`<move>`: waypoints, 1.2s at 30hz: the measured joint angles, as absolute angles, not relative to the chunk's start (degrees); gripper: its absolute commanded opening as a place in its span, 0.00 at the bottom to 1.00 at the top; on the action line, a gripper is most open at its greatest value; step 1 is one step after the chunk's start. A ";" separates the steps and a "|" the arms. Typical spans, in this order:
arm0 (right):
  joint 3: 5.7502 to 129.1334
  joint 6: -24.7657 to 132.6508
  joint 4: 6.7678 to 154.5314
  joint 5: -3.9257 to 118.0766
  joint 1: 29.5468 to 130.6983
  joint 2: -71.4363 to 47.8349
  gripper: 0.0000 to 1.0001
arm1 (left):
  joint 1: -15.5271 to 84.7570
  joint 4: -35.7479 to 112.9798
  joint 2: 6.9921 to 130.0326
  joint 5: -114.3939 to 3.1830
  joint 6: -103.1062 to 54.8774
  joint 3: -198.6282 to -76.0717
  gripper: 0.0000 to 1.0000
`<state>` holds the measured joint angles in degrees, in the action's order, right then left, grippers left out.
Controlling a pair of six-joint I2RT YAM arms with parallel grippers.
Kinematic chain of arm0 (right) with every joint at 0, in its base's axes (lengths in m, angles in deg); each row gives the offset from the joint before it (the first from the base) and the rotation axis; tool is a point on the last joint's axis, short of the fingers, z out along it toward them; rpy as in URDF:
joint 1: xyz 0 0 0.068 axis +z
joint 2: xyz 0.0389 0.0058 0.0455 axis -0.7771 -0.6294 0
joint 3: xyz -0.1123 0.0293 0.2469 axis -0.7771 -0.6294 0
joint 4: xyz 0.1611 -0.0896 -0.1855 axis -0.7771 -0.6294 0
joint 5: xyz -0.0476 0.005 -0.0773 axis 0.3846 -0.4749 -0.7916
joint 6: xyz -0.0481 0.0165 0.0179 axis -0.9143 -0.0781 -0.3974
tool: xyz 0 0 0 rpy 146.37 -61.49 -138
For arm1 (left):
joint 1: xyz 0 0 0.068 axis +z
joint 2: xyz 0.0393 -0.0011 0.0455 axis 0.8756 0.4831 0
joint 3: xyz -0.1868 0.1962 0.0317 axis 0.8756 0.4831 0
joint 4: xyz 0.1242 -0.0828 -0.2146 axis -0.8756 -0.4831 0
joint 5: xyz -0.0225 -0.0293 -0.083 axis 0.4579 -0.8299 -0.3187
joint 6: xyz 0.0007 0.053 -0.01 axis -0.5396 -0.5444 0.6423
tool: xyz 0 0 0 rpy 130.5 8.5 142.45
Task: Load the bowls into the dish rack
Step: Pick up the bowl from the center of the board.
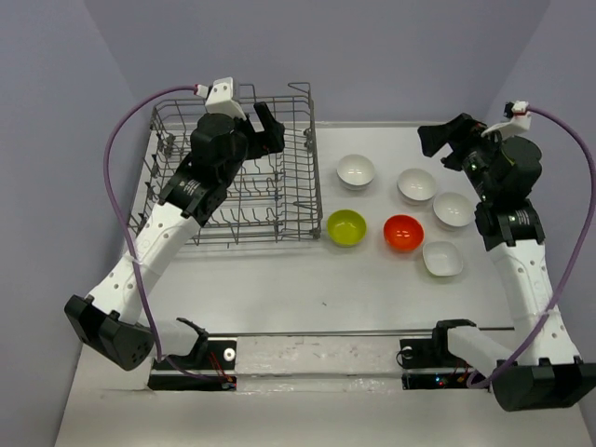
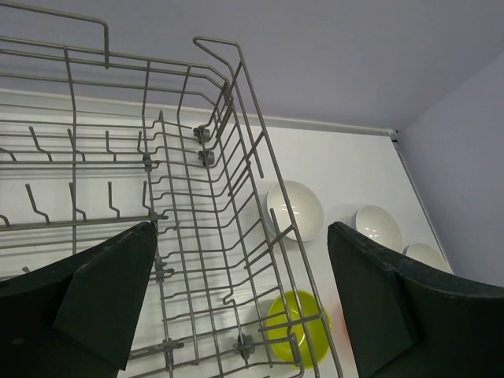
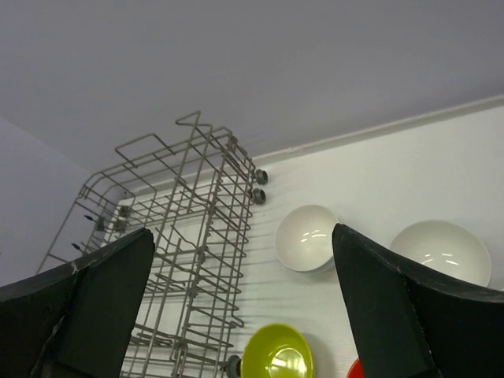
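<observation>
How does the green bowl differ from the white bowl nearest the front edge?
The green bowl is lime and round; the white bowl has a squarish rim. The green bowl sits beside the dish rack; the white bowl lies far to the right. Both stand upright and empty on the table.

The dish rack (image 1: 296, 200) stands open-topped; its raised wire side fences off the bowls (image 1: 346, 227).

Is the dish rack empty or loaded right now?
Empty: the dish rack holds only bare wire tines; the lime bowl, red bowl and four white bowls sit on the table beside it.
</observation>
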<state>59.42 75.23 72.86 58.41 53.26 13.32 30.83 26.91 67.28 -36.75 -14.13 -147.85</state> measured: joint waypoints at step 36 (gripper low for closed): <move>85.98 76.34 61.56 48.37 61.69 -38.53 0.69 | 30.79 27.06 59.96 -33.17 -12.65 -142.50 0.99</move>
<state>85.98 76.34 61.56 48.37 61.69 -38.53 30.79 27.06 59.96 -33.17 -12.65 -142.50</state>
